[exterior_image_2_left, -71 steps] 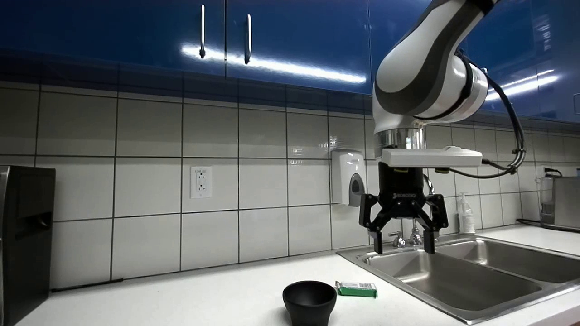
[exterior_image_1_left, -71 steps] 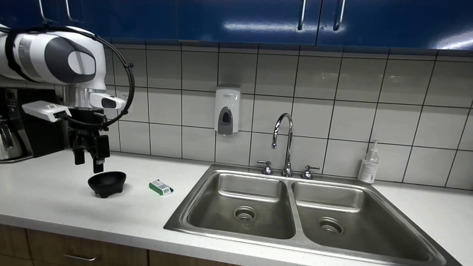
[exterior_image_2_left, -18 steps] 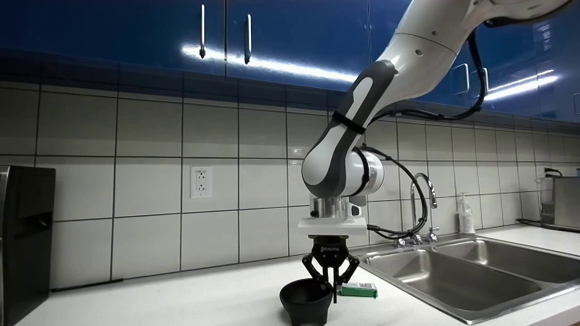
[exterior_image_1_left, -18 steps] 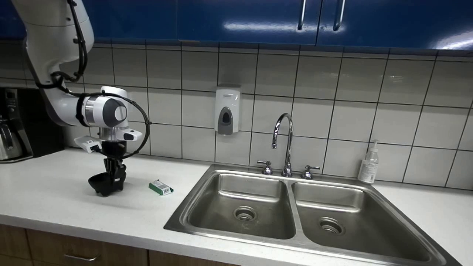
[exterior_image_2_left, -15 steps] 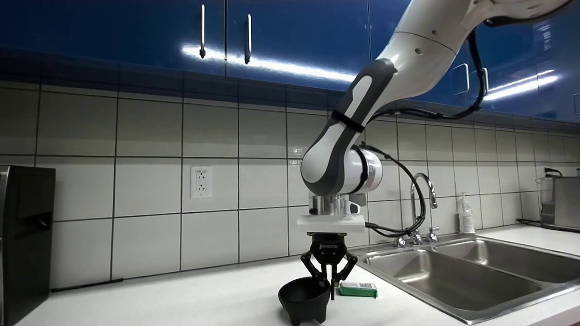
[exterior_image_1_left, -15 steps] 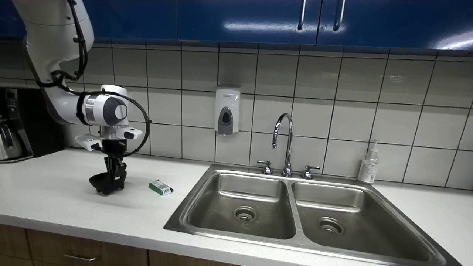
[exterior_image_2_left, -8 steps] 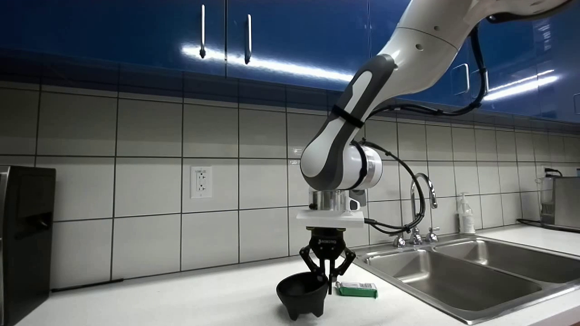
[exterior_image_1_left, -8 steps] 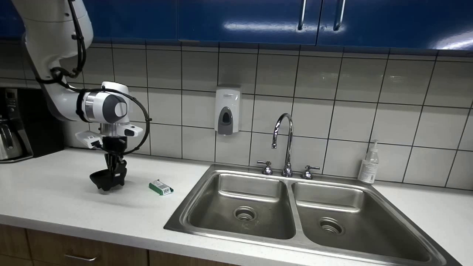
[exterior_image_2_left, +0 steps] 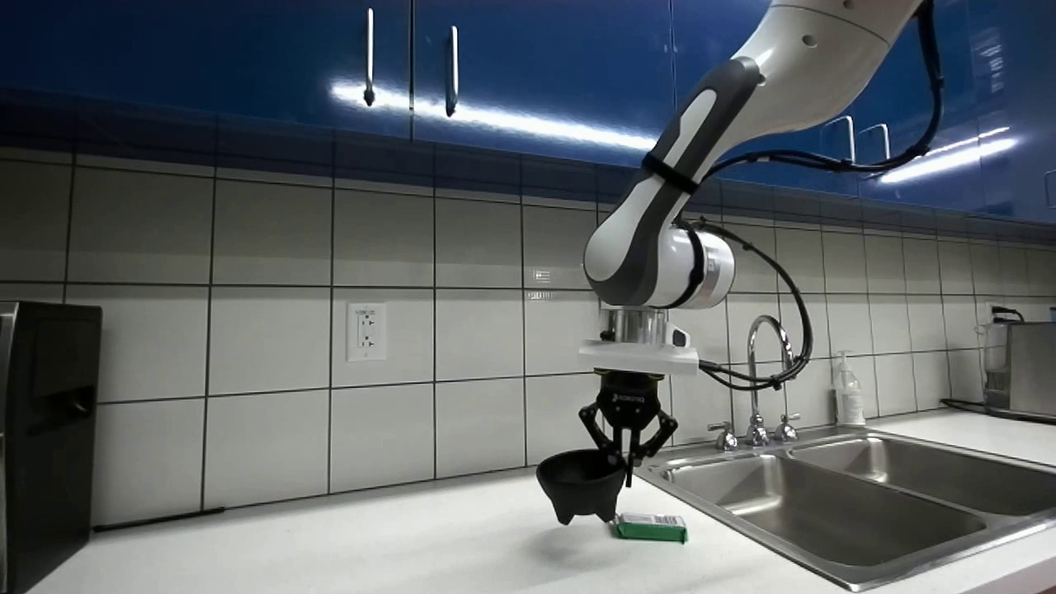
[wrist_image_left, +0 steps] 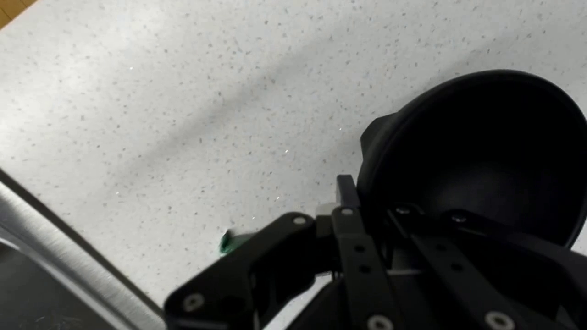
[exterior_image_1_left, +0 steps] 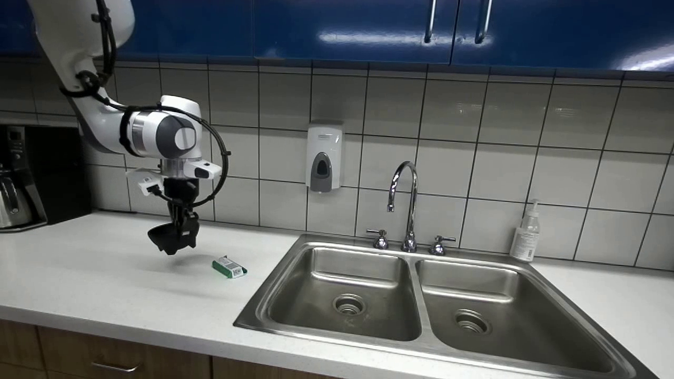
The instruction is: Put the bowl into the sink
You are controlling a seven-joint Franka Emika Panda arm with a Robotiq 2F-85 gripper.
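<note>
A black bowl [exterior_image_2_left: 577, 488] hangs above the white counter, slightly tilted, its shadow falling below. My gripper [exterior_image_2_left: 624, 470] is shut on its rim, on the side toward the sink. In the wrist view the bowl [wrist_image_left: 486, 151] fills the right side; one finger [wrist_image_left: 348, 192] stands outside its wall, while the tip of the finger inside is lost in the dark. The steel double-basin sink [exterior_image_1_left: 266, 295] lies to the right of the held bowl [exterior_image_1_left: 166, 239] in both exterior views, and its rim crosses the lower left corner of the wrist view.
A green-white packet [exterior_image_1_left: 229, 267] lies on the counter between bowl and sink. The curved faucet [exterior_image_1_left: 412, 205] rises behind the basins. A pump bottle [exterior_image_1_left: 525, 237] stands at the sink's back corner. Behind the arm is a coffee maker [exterior_image_1_left: 58, 173].
The gripper, open above the counter in the oldest frames, has since shut on the bowl's rim. Over the last second it has lifted the bowl off the counter and shifted it toward the sink.
</note>
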